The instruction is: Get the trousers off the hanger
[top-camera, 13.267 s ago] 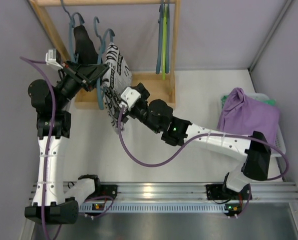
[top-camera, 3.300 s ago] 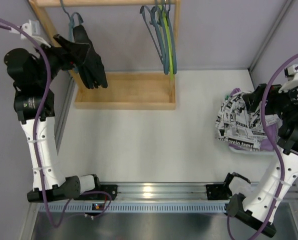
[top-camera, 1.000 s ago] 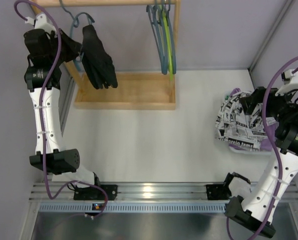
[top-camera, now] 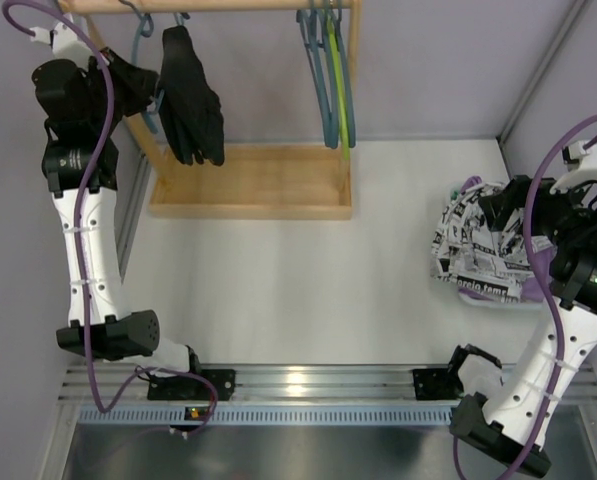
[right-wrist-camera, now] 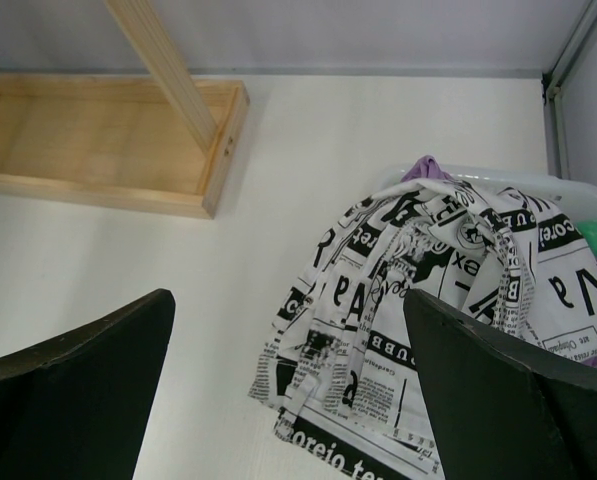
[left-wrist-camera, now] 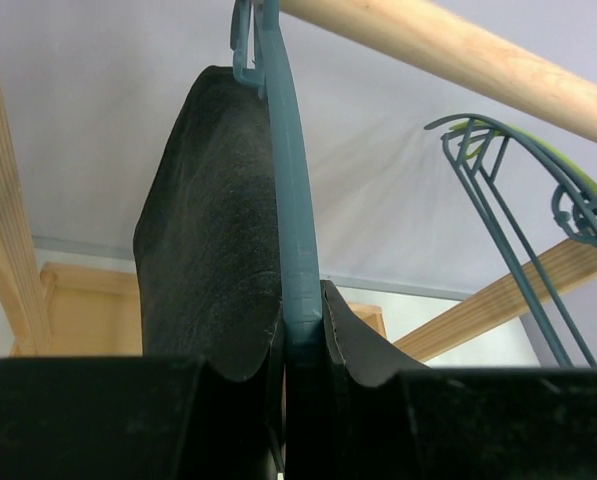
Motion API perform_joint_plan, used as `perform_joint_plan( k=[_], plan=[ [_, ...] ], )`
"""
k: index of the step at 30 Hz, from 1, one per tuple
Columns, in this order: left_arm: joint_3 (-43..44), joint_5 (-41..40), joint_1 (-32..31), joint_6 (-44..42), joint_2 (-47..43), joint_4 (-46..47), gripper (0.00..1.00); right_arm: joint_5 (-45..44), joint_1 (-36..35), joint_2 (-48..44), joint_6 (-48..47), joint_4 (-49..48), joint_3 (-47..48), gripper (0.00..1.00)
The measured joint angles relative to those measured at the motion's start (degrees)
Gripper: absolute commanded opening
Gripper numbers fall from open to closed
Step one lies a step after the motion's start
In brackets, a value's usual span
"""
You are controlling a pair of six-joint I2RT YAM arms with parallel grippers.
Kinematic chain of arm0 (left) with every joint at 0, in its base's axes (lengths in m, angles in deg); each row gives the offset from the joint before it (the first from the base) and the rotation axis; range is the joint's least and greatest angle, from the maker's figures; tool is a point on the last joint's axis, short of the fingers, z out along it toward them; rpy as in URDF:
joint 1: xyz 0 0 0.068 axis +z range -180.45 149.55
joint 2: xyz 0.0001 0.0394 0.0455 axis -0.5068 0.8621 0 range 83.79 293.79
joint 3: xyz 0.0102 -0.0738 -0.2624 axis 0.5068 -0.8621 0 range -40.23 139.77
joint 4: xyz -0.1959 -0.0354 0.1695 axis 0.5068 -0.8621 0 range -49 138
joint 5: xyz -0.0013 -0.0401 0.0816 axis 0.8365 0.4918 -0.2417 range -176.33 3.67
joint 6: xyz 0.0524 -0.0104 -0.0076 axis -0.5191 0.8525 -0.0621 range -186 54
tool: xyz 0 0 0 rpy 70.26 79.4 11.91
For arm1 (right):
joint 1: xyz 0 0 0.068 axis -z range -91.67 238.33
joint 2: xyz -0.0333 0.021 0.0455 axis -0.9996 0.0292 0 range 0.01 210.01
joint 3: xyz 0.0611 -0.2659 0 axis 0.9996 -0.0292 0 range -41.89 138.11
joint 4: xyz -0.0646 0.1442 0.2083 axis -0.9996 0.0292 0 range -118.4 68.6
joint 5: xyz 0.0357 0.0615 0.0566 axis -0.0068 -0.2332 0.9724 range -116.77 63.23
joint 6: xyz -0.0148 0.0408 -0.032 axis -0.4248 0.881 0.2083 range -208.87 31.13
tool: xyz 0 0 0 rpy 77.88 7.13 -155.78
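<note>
Overhead, the black trousers (top-camera: 190, 95) hang on a teal hanger (top-camera: 139, 42) at the left end of the rail (top-camera: 228, 5), beside the left gripper (top-camera: 150, 92). Wide bare table (top-camera: 308, 290) separates them from the printed trousers (top-camera: 483, 250), heaped over the purple trousers (top-camera: 468, 185) at the right edge. Closer, the left gripper (left-wrist-camera: 300, 400) is clamped on the hanger (left-wrist-camera: 293, 200), while the right gripper (right-wrist-camera: 288, 300) gapes empty above print whose hem reads "oreio"

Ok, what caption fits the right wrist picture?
Open right claw above printed trousers heaped over purple ones, near the wooden rack base.
</note>
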Motion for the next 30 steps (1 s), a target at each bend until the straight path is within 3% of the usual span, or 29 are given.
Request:
perform_joint_plan(
  k=[19,25,30],
  plan=[
    [-18.84,6.03,0.0,2.69,-18.45,4.11,0.0,4.33,0.0,1.36,0.42,-3.45,-1.05,0.99],
    [-27.63,7.72,0.0,4.02,-23.54,4.28,0.0,7.13,-0.2,2.78,4.37,-7.34,-1.05,0.99],
    [-31.54,8.33,0.0,4.9,-28.26,2.47,0.0,4.2,-7.54,3.28,8.74,-12.79,-0.87,0.99]
  ],
)
